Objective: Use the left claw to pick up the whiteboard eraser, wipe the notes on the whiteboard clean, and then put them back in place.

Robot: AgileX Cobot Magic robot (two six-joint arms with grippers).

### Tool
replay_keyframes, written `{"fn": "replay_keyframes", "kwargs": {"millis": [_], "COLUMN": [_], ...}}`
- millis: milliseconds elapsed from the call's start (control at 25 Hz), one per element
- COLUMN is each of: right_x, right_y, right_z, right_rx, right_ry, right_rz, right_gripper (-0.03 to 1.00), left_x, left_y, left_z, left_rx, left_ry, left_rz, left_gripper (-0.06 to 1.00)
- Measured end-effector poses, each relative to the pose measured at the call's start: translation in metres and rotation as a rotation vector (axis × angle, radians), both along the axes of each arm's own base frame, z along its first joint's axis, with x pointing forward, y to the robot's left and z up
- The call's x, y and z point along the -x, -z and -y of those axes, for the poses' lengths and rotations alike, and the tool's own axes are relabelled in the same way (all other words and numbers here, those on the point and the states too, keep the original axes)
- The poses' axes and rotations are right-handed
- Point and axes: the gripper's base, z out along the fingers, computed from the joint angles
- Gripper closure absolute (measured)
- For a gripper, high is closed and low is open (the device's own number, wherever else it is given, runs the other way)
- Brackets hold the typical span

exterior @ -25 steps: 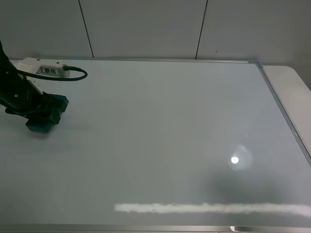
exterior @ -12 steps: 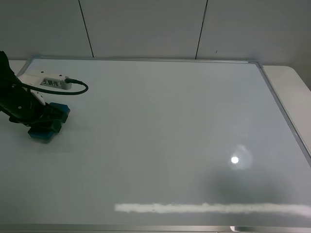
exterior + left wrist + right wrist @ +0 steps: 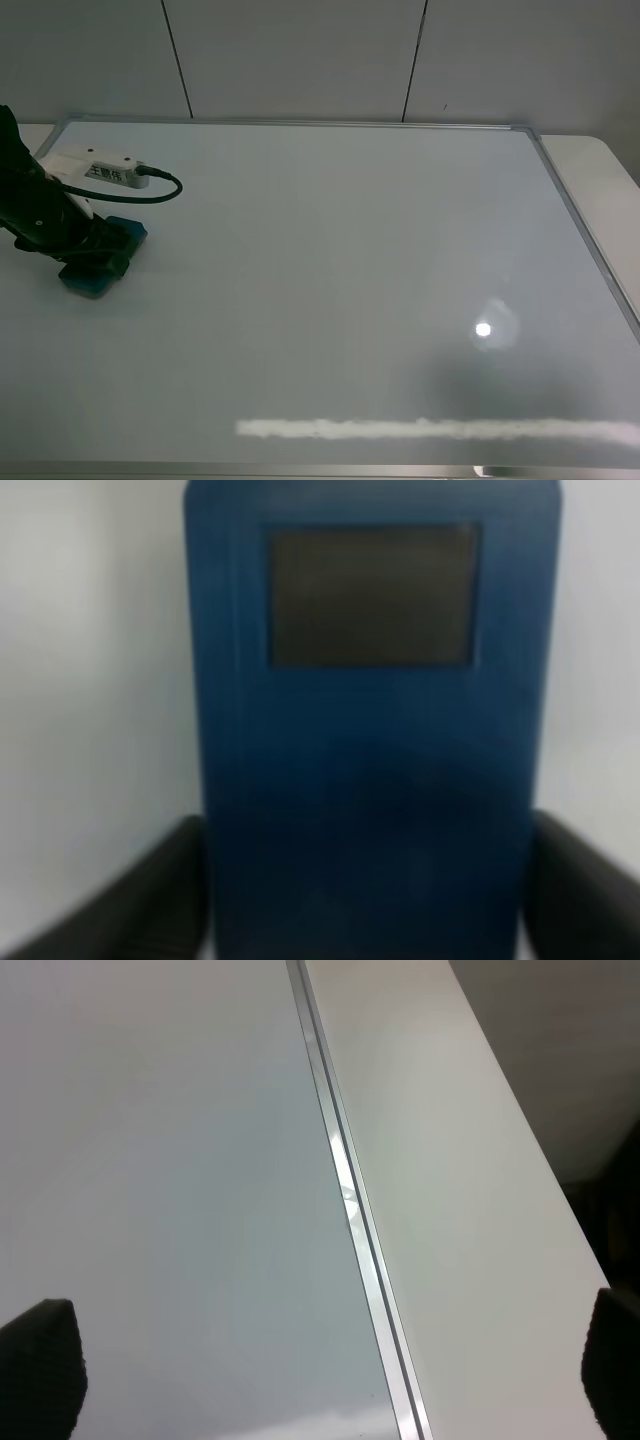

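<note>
The whiteboard (image 3: 330,260) fills most of the exterior high view, and no black notes show on it. The teal-blue whiteboard eraser (image 3: 97,275) lies at the board's left side. My left claw (image 3: 90,248) is over it, with its white labelled box (image 3: 100,168) and cable behind. In the left wrist view the eraser (image 3: 370,740) fills the middle, with a dark patch on top, and the claw's (image 3: 365,900) fingers (image 3: 150,900) press against both its sides. My right gripper (image 3: 327,1360) is open and empty over the board's right frame (image 3: 350,1200).
A white glare streak (image 3: 430,430) runs along the board's near edge, and a bright light spot (image 3: 483,329) lies to the right. The white table (image 3: 600,180) shows beyond the board's right frame, also in the right wrist view (image 3: 450,1160). A grey panelled wall stands behind.
My left claw with the eraser has shifted a little toward the near side and right, lowering onto the board. Its white box came down with it. The right gripper is not seen earlier.
</note>
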Motion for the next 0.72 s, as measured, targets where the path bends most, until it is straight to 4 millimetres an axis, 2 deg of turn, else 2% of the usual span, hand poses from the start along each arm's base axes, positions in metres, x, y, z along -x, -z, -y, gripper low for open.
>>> {"fn": "replay_keyframes", "kwargs": {"millis": [40, 80, 160, 560, 640, 720], "right_x": [0.000, 0.000, 0.000, 0.000, 0.000, 0.000], "right_y": [0.000, 0.000, 0.000, 0.000, 0.000, 0.000], "right_z": [0.000, 0.000, 0.000, 0.000, 0.000, 0.000], "right_rx": [0.000, 0.000, 0.000, 0.000, 0.000, 0.000], "right_ry": [0.000, 0.000, 0.000, 0.000, 0.000, 0.000], "right_rz": [0.000, 0.000, 0.000, 0.000, 0.000, 0.000], "right_gripper": [-0.02, -0.02, -0.02, -0.02, -0.02, -0.02], "left_x": [0.000, 0.000, 0.000, 0.001, 0.001, 0.001], "left_y": [0.000, 0.000, 0.000, -0.002, -0.013, -0.033], "left_z": [0.000, 0.000, 0.000, 0.000, 0.000, 0.000], "left_rx": [-0.003, -0.006, -0.011, -0.014, -0.011, -0.005], "left_ry": [0.009, 0.020, 0.037, 0.043, 0.037, 0.031], "left_rz": [0.000, 0.000, 0.001, -0.005, -0.006, 0.016], "left_gripper": [0.08, 0.02, -0.02, -0.05, -0.05, -0.05]}}
